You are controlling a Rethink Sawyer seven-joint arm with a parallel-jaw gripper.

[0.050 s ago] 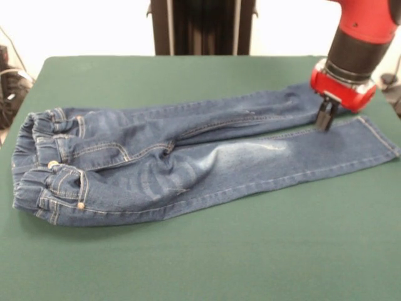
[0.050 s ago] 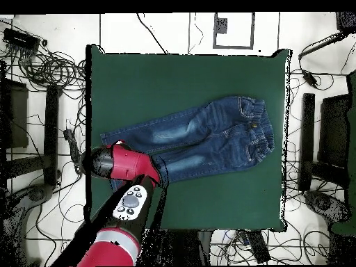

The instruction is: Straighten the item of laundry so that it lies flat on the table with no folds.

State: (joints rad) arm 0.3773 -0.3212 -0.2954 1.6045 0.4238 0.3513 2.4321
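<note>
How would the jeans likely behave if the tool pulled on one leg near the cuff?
The jeans would probably drape limply rather than hold shape: the denim already lies in soft creases around the crotch. The bunched elastic waistband looks thicker, so that end may drag and lag. On the cloth-like table, the fabric would likely slide unevenly, not glide.

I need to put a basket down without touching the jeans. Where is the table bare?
In the front view the table is bare along the whole near strip below the jeans, and in the far band behind them. It is crowded at the leg ends, where the gripper stands on the denim.
</note>
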